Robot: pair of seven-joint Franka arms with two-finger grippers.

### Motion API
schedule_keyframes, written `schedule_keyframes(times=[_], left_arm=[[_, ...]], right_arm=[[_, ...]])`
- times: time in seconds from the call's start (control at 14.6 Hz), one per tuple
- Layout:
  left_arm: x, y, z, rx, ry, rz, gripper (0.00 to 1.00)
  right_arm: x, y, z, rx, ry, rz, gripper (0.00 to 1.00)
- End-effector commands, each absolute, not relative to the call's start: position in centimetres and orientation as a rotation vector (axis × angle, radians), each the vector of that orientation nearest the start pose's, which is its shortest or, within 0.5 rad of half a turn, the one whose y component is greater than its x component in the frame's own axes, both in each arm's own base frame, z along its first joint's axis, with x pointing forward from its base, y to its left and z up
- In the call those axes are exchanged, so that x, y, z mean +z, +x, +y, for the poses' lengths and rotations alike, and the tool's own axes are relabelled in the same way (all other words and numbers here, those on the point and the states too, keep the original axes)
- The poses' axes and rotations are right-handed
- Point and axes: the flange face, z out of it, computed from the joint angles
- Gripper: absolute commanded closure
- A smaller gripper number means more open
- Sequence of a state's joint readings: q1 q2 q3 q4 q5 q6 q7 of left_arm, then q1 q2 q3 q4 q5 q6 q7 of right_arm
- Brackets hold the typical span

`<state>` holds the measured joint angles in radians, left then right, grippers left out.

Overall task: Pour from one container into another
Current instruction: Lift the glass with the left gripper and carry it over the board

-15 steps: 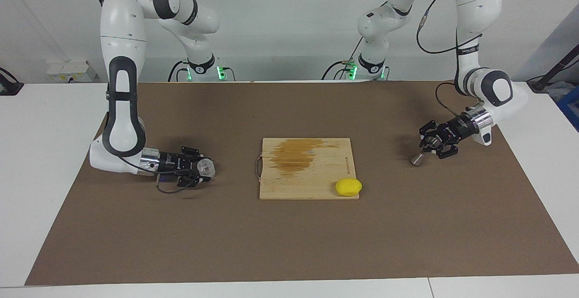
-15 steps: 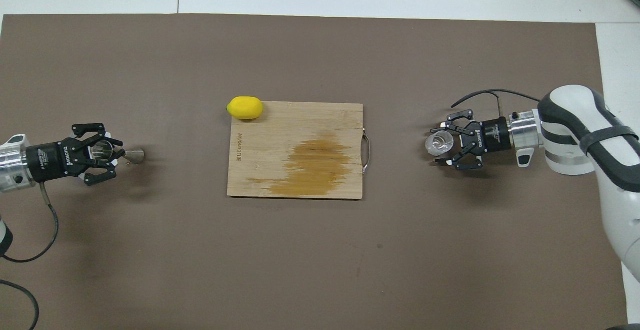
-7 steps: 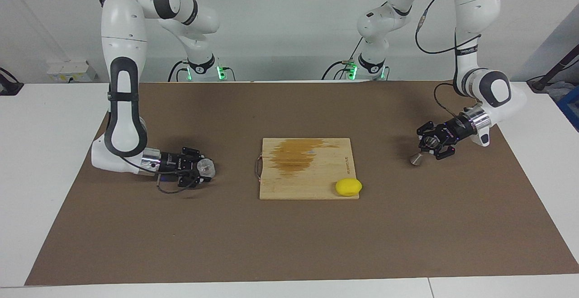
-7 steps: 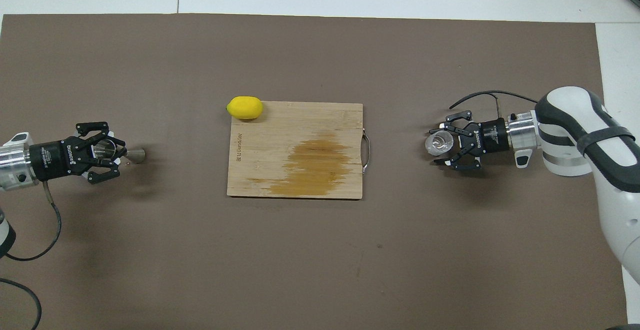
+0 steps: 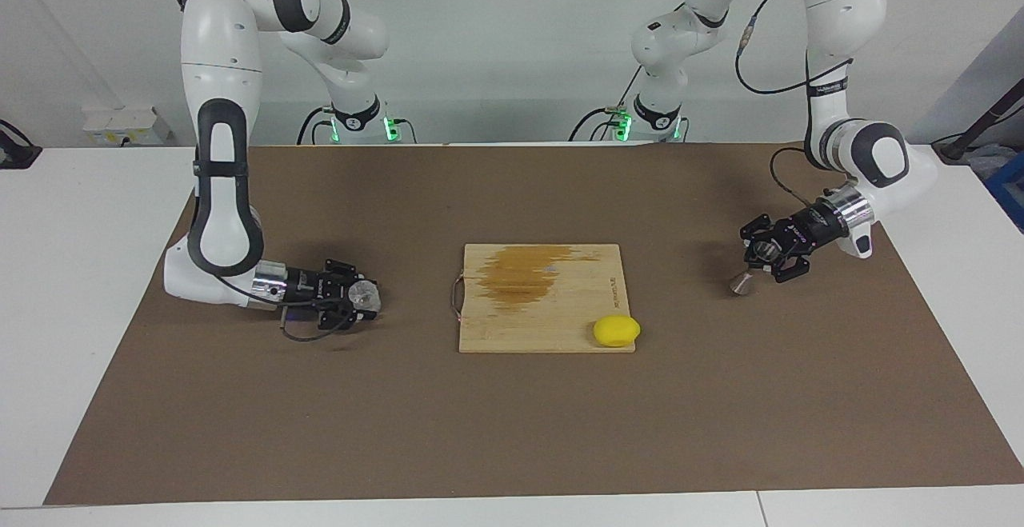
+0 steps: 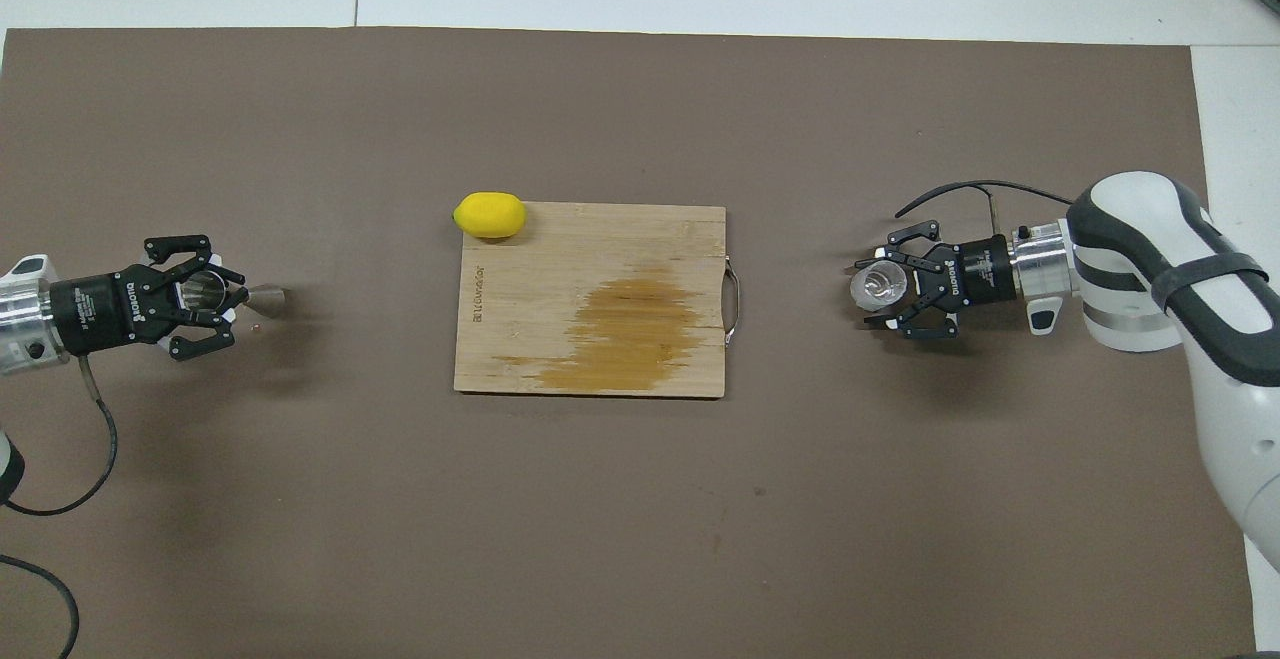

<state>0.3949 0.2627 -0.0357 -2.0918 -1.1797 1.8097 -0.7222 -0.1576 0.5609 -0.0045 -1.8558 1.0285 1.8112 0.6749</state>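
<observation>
The clear glass cup [image 5: 366, 295] is between the fingers of my right gripper [image 5: 358, 297], low over the brown mat toward the right arm's end of the table. From above the cup [image 6: 878, 286] shows its open mouth upward at the tip of that gripper [image 6: 893, 288]. My left gripper [image 5: 766, 253] is shut on the silver metal jigger [image 5: 742, 281], which is tilted with its lower cone well above the mat. In the overhead view the jigger [image 6: 262, 301] sticks out of the left gripper [image 6: 205, 296] toward the cutting board.
A wooden cutting board [image 5: 560, 319] with a dark stain lies mid-table, its wire handle toward the right arm's end. A yellow lemon [image 5: 616, 330] sits at the board's corner farthest from the robots. The brown mat [image 5: 512, 431] covers the table.
Both arms shifted only slightly. The left gripper with the jigger drifted a little toward the left arm's end of the table. The right gripper and the cup barely moved.
</observation>
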Motion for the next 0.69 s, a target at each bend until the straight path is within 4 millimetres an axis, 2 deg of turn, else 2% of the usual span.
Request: schedule_keyframes(times=[0.0,0.27,0.48,0.62], left_arm=[[31.7,54.6,10.9,-0.774,1.393,1.578,1.00],[34.3,55.7,8.1,-0.842,1.371,1.616,1.00],[37.4,56.1,4.4,-0.878,1.378,1.634,1.00],[39.7,56.2,1.2,-0.902,1.378,1.663,1.00]], right_arm=[[21.6,59.4,-2.6,0.893,-1.692,1.464,0.28],[21.6,59.3,-2.6,0.891,-1.693,1.466,0.28],[21.6,59.4,-2.7,0.890,-1.692,1.465,0.29],[21.6,59.3,-2.7,0.893,-1.691,1.461,0.29]])
